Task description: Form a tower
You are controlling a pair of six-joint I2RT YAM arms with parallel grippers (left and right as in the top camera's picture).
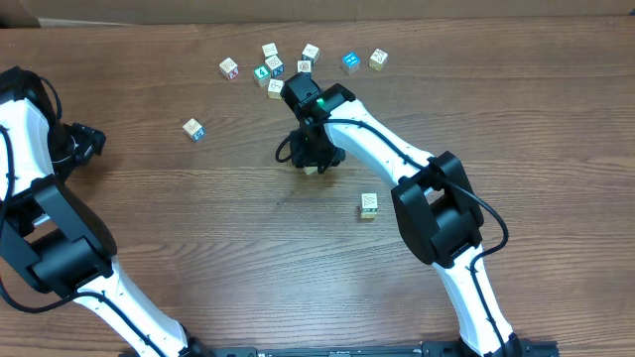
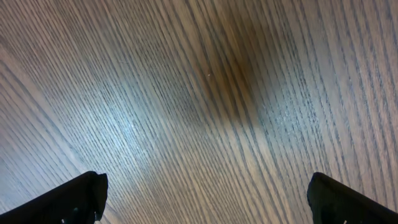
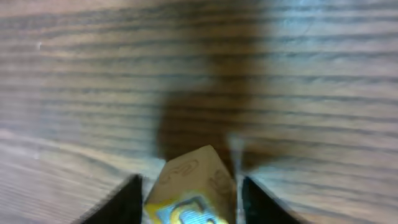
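My right gripper (image 1: pixel 316 162) is low over the middle of the table, opening around a small wooden cube (image 3: pixel 189 180). The cube has a cream face with faint line prints and a yellow and blue print facing the camera, and it sits corner-forward between the dark fingers (image 3: pixel 124 202). From overhead only a pale sliver of this cube (image 1: pixel 314 170) shows under the gripper. No tower shows in any view. My left gripper (image 2: pixel 205 199) is open wide over bare wood, with nothing between its fingers, near the table's left edge (image 1: pixel 84 139).
Several loose picture cubes lie in a cluster at the back (image 1: pixel 275 66), just behind the right wrist. Single cubes lie at the left (image 1: pixel 193 129) and beside the right forearm (image 1: pixel 369 205). A cardboard edge (image 1: pixel 20 15) runs along the back.
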